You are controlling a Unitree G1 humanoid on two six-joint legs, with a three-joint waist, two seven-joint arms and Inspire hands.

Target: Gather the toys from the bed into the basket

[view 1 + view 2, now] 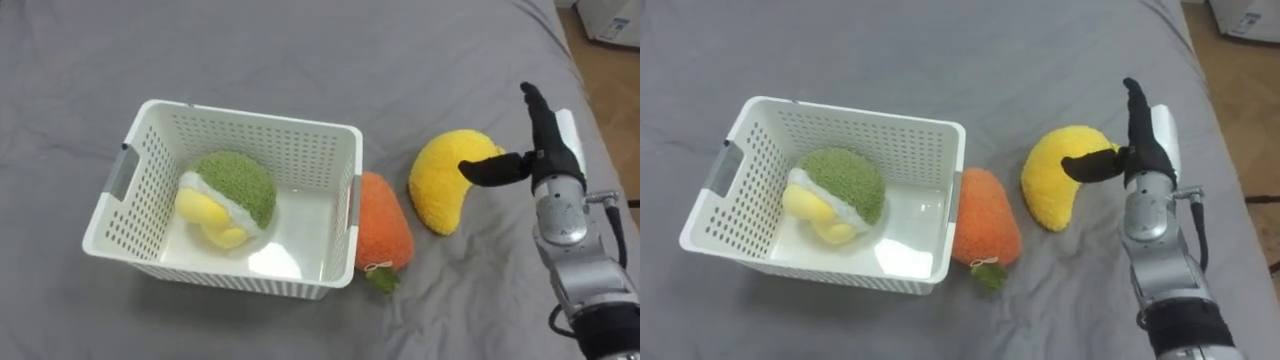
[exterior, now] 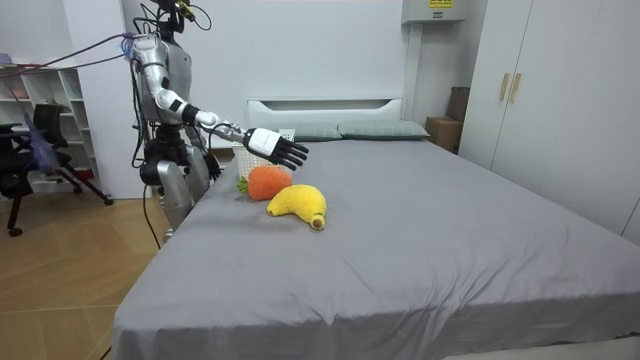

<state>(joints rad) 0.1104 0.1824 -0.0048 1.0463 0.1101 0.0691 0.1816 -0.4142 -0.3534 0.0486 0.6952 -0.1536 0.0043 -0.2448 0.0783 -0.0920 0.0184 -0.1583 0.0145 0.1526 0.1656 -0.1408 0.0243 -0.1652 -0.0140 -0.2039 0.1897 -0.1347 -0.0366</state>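
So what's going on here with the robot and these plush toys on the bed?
The robot stands at the side of the bed, collecting plush toys into a white basket. A green and yellow toy already lies in the basket. An orange carrot toy lies on the bed against the basket's side, with a yellow banana toy beside it. The robot's right hand is open next to the banana, thumb out toward it, holding nothing.
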